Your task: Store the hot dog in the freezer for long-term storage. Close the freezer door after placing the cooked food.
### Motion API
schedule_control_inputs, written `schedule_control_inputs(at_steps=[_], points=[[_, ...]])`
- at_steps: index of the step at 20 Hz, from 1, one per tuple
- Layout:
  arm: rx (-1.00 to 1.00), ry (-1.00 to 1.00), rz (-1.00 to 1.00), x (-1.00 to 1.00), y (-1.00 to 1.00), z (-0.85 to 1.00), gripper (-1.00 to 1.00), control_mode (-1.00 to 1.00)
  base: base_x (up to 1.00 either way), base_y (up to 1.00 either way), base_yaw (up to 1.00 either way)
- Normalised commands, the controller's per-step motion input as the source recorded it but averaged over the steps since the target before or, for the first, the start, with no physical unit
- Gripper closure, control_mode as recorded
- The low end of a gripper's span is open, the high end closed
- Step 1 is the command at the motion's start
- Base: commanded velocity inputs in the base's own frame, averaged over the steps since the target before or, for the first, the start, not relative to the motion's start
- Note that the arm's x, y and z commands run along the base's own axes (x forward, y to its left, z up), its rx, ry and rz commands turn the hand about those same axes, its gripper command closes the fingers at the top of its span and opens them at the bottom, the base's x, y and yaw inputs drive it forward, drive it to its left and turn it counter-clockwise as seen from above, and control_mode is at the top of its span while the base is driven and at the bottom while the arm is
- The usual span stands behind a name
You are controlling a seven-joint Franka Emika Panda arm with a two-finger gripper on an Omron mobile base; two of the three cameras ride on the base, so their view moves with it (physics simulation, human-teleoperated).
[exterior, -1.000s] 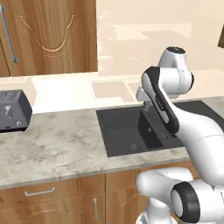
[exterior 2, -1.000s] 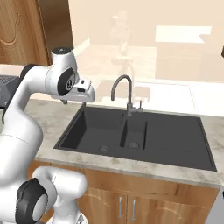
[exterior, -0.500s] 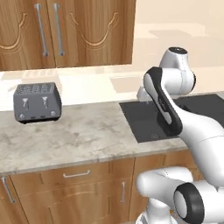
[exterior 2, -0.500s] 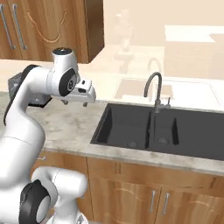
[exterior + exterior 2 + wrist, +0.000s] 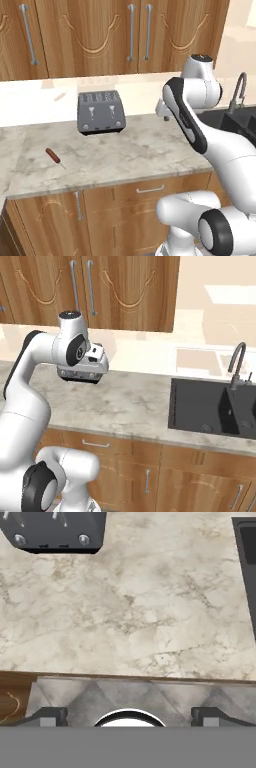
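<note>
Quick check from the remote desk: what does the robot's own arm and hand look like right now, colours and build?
The arm is glossy white, made of rounded tube segments with dark grey to black bands at the joints. A round white shoulder with a black ring sits low. The hand is a boxy white block with dark panels; two small dark fingertips end it. No cables visible.

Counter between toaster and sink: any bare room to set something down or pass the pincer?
Yes: the marble counter lies bare from the toaster across to the sink, front edge to back wall. Left of the toaster it is tighter: the hot dog lies near the front. The open pincer hangs above the counter's front edge.
</note>
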Motion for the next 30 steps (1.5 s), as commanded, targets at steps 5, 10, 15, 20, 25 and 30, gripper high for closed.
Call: schedule_control_inputs(at_steps=[5,10,15,20,25,30], points=[[0.0,0.0,0.0,0.0,0.0,0.0,-1.0,1.0,-0.02,0.58,0.0],[0.0,0.0,0.0,0.0,0.0,0.0,-1.0,1.0,0.1,0.21,0.17],[0.0,0.0,0.0,0.0,0.0,0.0,-1.0,1.0,0.09,0.34,0.19],[0.0,0.0,0.0,0.0,0.0,0.0,-1.0,1.0,0.0,0.42,0.12],[0.0,0.0,0.0,0.0,0.0,0.0,-1.0,1.0,0.0,0.64,0.06],[0.0,0.0,0.0,0.0,0.0,0.0,-1.0,1.0,0.0,0.56,0.05]])
